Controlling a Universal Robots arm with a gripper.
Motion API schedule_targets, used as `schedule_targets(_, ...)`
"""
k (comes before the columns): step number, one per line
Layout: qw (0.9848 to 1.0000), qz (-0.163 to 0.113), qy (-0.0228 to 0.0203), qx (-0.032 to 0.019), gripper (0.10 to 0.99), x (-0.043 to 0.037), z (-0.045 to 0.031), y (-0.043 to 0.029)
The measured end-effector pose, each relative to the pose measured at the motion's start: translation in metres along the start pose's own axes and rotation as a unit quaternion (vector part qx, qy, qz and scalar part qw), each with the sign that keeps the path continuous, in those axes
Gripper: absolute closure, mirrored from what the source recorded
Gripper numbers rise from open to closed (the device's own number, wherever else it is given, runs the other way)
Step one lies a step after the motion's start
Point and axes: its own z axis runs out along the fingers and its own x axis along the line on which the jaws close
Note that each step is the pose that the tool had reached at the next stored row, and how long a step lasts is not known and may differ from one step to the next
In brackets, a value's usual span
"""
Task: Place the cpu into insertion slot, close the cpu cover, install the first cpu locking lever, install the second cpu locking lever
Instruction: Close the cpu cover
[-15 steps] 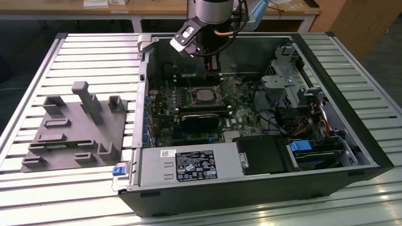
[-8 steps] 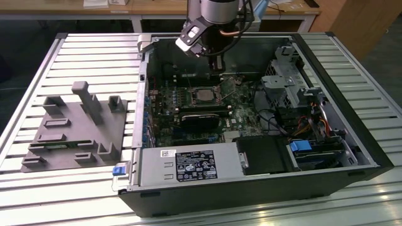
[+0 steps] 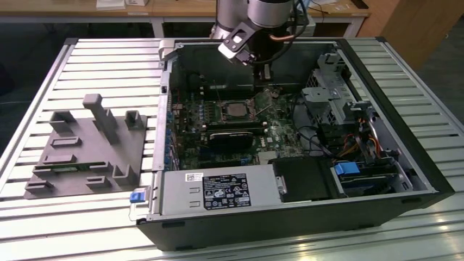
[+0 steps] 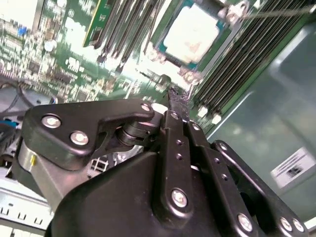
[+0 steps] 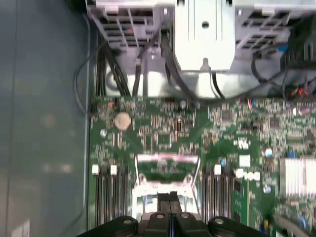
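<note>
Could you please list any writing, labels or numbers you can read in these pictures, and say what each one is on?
On the grey power supply, a black label: print too small to read.
Beside it, a small white sticker: too small to read.
On the case wall in the second wrist view, a white sticker: blurred, unreadable.
No text can be read with confidence.

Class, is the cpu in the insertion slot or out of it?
In: the cpu lies flat inside the silvery-bordered insertion slot.

cpu (image 4: pixel 191 30) in insertion slot (image 4: pixel 163 50), tool (image 4: pixel 177 97) closed — nearby
</note>
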Motion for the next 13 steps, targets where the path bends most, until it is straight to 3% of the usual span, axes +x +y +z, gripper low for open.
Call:
schedule_targets(10, 1.0, 0.0, -0.0001, 0.0067, 0.984, 0.0004, 0.0016, 0.0429)
schedule_targets(13, 1.0, 0.0, 0.0, 0.0082, 0.984, 0.0005, 0.0022, 0.0525)
